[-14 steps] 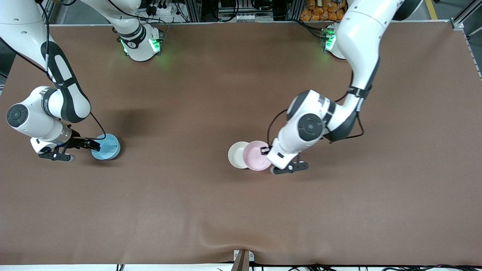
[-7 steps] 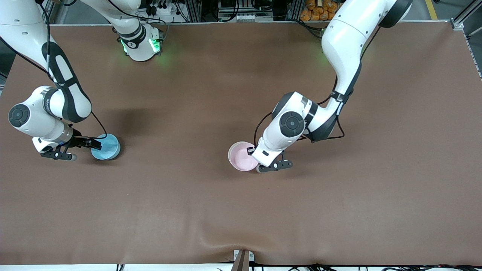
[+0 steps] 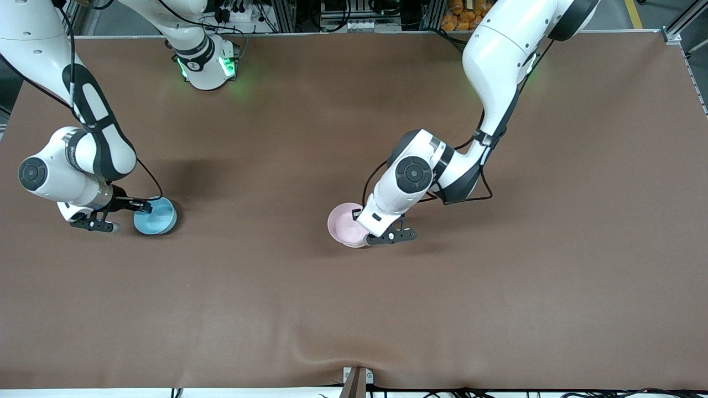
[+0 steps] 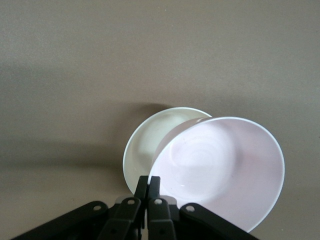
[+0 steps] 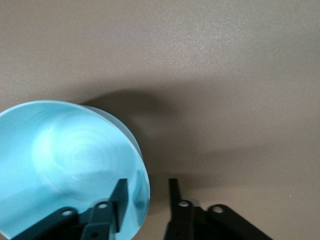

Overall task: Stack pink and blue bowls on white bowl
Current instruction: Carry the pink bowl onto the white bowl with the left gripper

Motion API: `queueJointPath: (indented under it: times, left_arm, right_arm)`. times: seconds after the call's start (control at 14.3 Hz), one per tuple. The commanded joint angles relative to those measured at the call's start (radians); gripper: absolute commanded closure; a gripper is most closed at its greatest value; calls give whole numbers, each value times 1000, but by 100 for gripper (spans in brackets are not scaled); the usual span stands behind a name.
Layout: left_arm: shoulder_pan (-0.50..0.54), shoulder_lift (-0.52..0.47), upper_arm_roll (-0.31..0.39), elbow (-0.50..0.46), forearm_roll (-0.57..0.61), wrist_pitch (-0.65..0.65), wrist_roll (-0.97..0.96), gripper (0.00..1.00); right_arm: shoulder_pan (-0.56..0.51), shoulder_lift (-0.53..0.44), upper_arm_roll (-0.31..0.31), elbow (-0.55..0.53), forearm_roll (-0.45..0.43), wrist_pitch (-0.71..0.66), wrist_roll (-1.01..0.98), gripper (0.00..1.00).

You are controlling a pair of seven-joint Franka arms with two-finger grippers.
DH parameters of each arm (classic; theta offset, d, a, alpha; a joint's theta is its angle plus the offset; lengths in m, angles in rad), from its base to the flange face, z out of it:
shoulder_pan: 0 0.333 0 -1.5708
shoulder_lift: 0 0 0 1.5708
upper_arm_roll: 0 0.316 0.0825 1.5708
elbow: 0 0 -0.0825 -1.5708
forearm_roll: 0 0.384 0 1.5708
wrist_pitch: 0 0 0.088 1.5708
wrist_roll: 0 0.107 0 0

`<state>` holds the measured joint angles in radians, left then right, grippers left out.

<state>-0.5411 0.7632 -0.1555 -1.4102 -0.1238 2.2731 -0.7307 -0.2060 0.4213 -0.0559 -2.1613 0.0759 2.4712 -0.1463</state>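
Note:
The pale pink bowl point(image 3: 343, 224) point(image 4: 225, 170) hangs tilted over the white bowl point(image 4: 147, 145), covering most of it, near the table's middle. My left gripper point(image 3: 360, 216) point(image 4: 149, 181) is shut on the pink bowl's rim. In the front view the white bowl is almost wholly hidden under the pink one. The light blue bowl point(image 3: 156, 215) point(image 5: 65, 160) stands on the table toward the right arm's end. My right gripper point(image 3: 145, 207) point(image 5: 146, 197) straddles its rim, one finger inside and one outside, with gaps on both sides.
A brown cloth point(image 3: 498, 276) covers the table, with a raised wrinkle point(image 3: 332, 354) near the front edge. A small bracket point(image 3: 357, 378) sits at that edge. Both arm bases stand along the edge farthest from the front camera.
The left gripper carried the pink bowl toward the right arm's end, from beside the white bowl to over it. The right gripper's fingers have narrowed around the blue bowl's rim.

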Motion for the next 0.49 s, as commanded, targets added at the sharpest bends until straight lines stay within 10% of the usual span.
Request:
queueJointPath:
  times: [0.0,0.42]
  left_arm:
    - [6,5,8,-1,-17,0,5,100]
    - [6,5,8,-24,-13,0,8,100]
  right_arm:
    - [2,-13,1,-3,21,-8,-3,100]
    - [10,-24,5,59,21,-73,-16,100]
